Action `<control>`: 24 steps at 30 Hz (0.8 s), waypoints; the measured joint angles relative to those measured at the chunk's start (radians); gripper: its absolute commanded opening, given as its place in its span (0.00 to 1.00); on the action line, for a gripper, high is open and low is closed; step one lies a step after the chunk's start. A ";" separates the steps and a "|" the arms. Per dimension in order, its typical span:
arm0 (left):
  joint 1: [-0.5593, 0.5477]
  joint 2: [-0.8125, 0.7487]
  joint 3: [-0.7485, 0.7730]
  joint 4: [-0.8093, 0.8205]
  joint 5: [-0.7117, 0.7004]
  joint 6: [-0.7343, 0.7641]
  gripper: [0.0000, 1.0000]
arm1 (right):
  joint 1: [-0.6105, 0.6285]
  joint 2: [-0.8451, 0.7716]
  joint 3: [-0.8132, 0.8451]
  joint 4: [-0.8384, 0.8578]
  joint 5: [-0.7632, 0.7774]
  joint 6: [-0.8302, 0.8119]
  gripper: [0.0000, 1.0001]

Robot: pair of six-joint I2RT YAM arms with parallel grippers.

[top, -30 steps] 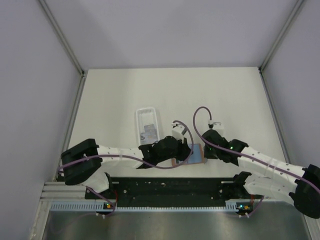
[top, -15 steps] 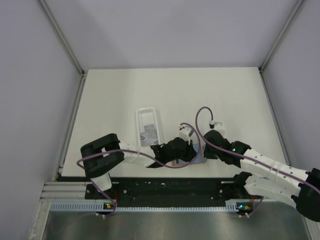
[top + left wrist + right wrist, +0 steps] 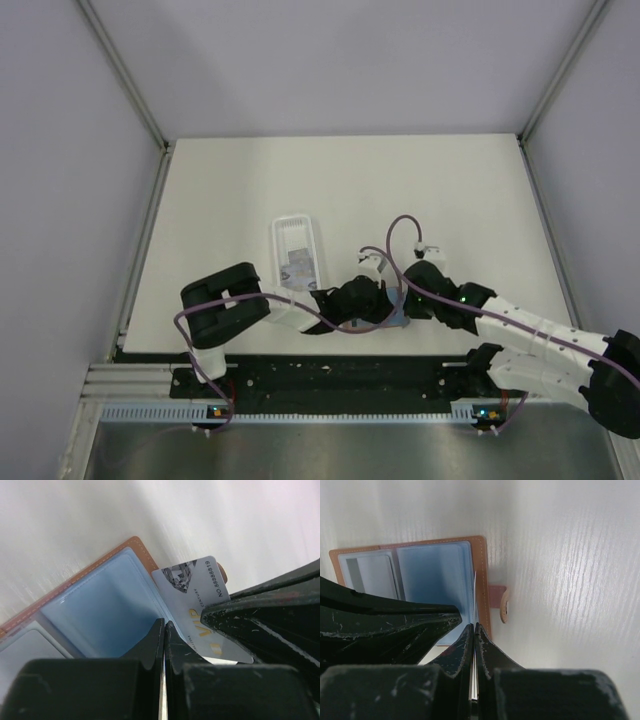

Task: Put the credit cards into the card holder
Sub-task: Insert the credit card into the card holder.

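The right gripper (image 3: 473,627) is clamped on a silvery credit card (image 3: 192,595) printed VIP. From its own wrist the card shows only as a thin pale line running into the fingers. The card's leading corner lies at the right-hand page of the card holder (image 3: 95,610); whether it has entered a pocket cannot be told. The left gripper (image 3: 164,625) is closed as well, fingers pressed together with nothing visible between them. Its tips are down at the pale blue inner page, just beside the right gripper's black finger.

There is one card holder, open flat, orange-brown outside, with its snap strap (image 3: 499,592) sticking out to the side. It lies between the two grippers, near the table's front edge. Three cards can be counted: the held one, a second card (image 3: 370,572) with a dark stripe already in the holder's left pocket, and a greyish third card (image 3: 297,268) in the white tray (image 3: 297,222). That last one is too small to tell whether more lie with it. The single tray sits left of the holder, apart from it.

The table (image 3: 400,180) is off-white with a faint grain — pale grey walls (image 3: 350,60) stand on three sides behind metal frame posts (image 3: 125,75), and a black rail (image 3: 340,372) runs along the front.

Since a second ago the left arm's elbow has swung rightward and its gripper has moved further over the holder, which is now mostly hidden from above.
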 measured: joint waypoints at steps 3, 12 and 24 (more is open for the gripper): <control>0.009 0.005 0.006 -0.006 0.003 -0.026 0.00 | -0.001 0.000 -0.003 0.005 -0.001 0.000 0.00; 0.019 -0.031 -0.008 -0.069 -0.020 -0.074 0.00 | -0.001 0.011 -0.003 0.019 -0.001 0.000 0.00; 0.023 -0.125 -0.107 -0.094 -0.057 -0.101 0.00 | -0.007 0.021 -0.005 0.033 -0.013 0.000 0.00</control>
